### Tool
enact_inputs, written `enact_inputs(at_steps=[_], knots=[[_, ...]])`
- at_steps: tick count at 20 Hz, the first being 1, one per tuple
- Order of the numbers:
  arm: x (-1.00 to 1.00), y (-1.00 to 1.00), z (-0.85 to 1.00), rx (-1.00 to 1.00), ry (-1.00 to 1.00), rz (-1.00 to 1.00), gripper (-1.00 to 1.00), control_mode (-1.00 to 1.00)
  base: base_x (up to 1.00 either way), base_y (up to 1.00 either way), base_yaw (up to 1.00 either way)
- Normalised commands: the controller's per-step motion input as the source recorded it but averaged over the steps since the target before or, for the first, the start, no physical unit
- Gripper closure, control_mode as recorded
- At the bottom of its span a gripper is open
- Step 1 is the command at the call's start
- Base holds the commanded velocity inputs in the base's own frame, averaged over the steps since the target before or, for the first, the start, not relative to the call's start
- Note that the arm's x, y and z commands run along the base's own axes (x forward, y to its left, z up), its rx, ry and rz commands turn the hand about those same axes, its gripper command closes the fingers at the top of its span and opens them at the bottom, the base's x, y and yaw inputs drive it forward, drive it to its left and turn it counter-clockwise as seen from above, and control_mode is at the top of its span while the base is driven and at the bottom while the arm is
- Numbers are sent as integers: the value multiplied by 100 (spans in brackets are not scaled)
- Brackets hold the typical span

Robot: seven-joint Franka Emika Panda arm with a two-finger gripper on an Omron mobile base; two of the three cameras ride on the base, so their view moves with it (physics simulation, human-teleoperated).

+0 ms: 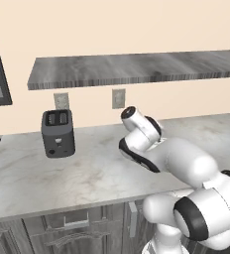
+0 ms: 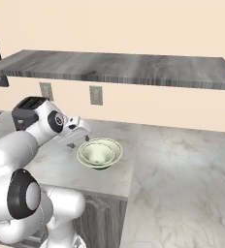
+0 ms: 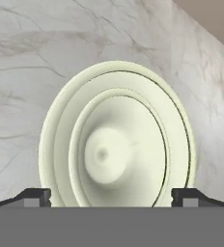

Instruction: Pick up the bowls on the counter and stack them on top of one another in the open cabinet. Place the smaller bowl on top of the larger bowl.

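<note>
Your gripper stands wide, holding nothing — fingertips are above the smaller bowl, nested upright in the larger bowl on the counter.

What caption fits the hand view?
Open hand poised over two nested bowls on the counter.
</note>
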Motion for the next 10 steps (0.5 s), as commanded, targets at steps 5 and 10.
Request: enact_inputs(at_steps=[5,10], knots=[[0,0,-43,-6,0,0,-100,-100,0,0,0],[0,0,-41,-7,0,0,-100,-100,0,0,0]])
